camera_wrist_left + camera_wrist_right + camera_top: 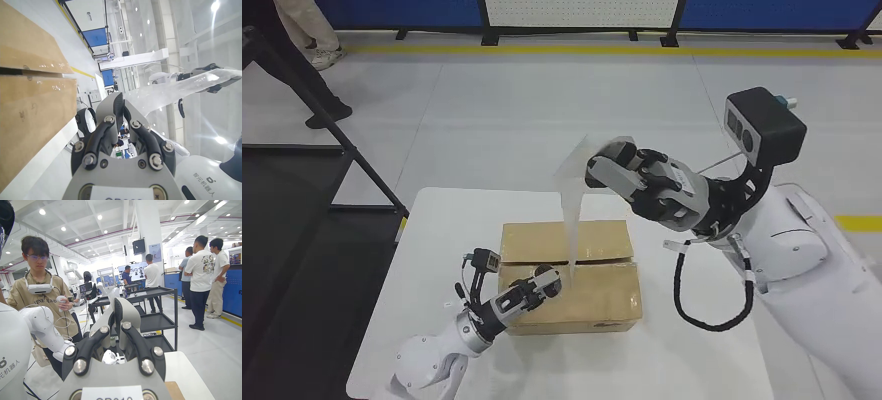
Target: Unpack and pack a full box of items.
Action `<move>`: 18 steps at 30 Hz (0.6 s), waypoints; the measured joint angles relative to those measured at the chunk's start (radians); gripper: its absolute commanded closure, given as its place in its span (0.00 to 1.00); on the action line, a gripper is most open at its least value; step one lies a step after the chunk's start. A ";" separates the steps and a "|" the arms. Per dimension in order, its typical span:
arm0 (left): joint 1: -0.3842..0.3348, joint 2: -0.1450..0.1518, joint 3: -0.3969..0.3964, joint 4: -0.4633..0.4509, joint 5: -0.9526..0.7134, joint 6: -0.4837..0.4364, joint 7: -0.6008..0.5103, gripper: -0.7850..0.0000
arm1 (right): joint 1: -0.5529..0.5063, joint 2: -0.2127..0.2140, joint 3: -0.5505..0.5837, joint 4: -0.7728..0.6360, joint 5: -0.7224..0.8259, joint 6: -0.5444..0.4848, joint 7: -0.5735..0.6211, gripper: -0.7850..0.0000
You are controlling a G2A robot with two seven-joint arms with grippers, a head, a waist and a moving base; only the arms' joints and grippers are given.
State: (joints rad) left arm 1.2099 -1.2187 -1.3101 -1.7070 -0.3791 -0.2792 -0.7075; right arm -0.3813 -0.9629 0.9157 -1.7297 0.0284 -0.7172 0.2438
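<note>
A closed brown cardboard box (570, 276) sits on the white table (442, 260); its two top flaps meet at a seam. A clear strip of tape (573, 205) hangs from my right gripper (604, 168), which is shut on its upper end, high above the box's far side. The left wrist view shows the tape (170, 91) stretching to the right gripper (213, 80). My left gripper (544, 284) is closing above the box top near the seam, its pads (119, 106) still slightly apart. The box (28, 79) lies right below it.
A black metal frame (352, 160) stands just off the table's far left corner. In the right wrist view a black shelf cart (157, 306) stands on the floor beyond the table (189, 370). Bare table lies to the left and right of the box.
</note>
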 measured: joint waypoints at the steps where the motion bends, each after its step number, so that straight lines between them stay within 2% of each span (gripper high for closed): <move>1: 0.004 0.001 -0.006 -0.004 -0.006 -0.004 0.000 1.00 | -0.005 -0.001 0.003 0.001 -0.001 0.001 -0.001 1.00; 14: 0.050 0.017 -0.095 -0.065 -0.036 0.003 -0.033 1.00 | -0.086 -0.004 0.072 0.011 0.009 -0.004 0.021 1.00; 15: 0.057 0.019 -0.106 -0.073 -0.035 0.007 -0.040 1.00 | -0.095 -0.004 0.076 0.014 0.017 -0.003 0.028 0.95; 16: 0.064 0.022 -0.120 -0.081 -0.032 0.012 -0.046 1.00 | -0.103 -0.003 0.081 0.017 0.027 -0.002 0.035 0.81; 18: 0.085 0.028 -0.155 -0.103 -0.030 0.020 -0.057 1.00 | -0.123 -0.001 0.095 0.028 0.053 -0.002 0.053 0.65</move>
State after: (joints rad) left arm 1.2945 -1.1906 -1.4653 -1.8103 -0.4088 -0.2596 -0.7643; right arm -0.5041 -0.9637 1.0103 -1.7016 0.0816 -0.7193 0.2971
